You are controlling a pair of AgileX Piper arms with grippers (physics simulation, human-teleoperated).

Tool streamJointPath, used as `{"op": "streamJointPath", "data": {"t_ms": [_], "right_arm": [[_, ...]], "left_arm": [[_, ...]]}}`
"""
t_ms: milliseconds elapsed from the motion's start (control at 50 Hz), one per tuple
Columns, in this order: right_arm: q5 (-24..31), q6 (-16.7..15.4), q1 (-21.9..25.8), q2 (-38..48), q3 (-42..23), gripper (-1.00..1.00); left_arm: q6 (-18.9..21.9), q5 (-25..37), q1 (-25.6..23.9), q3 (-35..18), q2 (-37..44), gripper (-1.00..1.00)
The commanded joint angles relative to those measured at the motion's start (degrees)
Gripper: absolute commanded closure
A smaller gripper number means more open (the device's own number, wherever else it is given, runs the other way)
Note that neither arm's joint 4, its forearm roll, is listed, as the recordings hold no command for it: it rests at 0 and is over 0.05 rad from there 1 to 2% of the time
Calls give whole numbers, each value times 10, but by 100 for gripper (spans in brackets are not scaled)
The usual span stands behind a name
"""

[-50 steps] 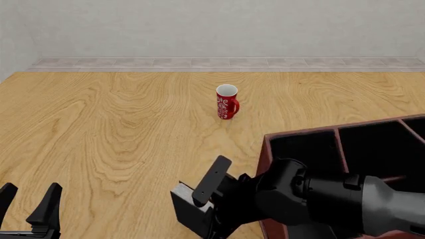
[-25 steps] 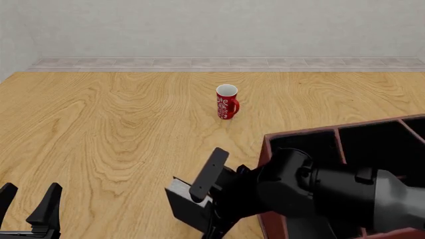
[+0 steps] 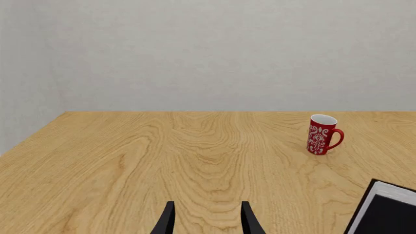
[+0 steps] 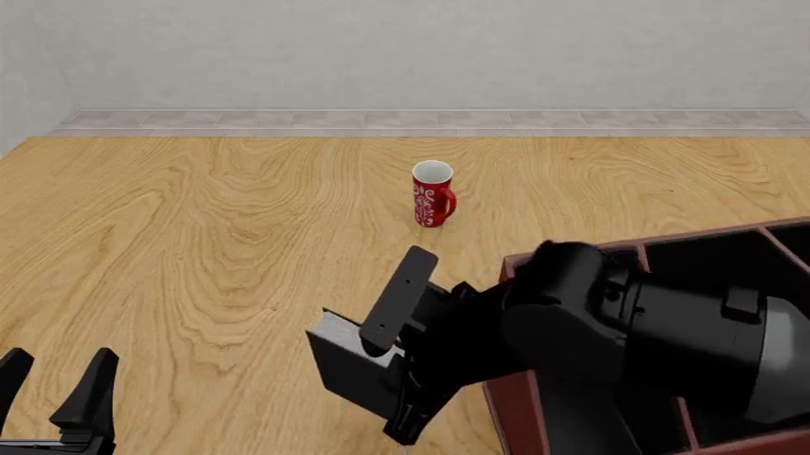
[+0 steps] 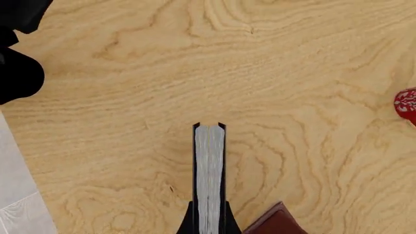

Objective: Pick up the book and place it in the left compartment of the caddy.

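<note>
The book (image 4: 341, 368), black with white page edges, is held upright in my right gripper (image 4: 390, 365), which is shut on it just left of the caddy (image 4: 708, 233). In the right wrist view the book (image 5: 209, 170) shows edge-on between the fingers of that gripper (image 5: 209, 225), above bare table, with the caddy's corner (image 5: 276, 222) beside it. My right arm hides most of the left compartment. My left gripper (image 4: 60, 362) is open and empty at the near left; it also shows in the left wrist view (image 3: 206, 214), where the book (image 3: 387, 209) sits at the edge.
A red mug (image 4: 432, 194) with white patterning stands upright mid-table, beyond the book; it also shows in the left wrist view (image 3: 322, 135) and the right wrist view (image 5: 406, 105). The wooden table (image 4: 190, 246) ends at a grey wall.
My right arm has risen and drawn a little left, carrying the book up with it. The left gripper and the mug have not moved.
</note>
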Motion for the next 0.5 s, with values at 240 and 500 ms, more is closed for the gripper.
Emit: {"op": "streamJointPath", "data": {"t_ms": [240,500], "right_arm": [[62,-7,-30,-29,-70,100],[112,-20,-39,-42,-130,100]], "left_arm": [[0,0,0,0,0,-100],[0,0,0,0,0,-100]]}}
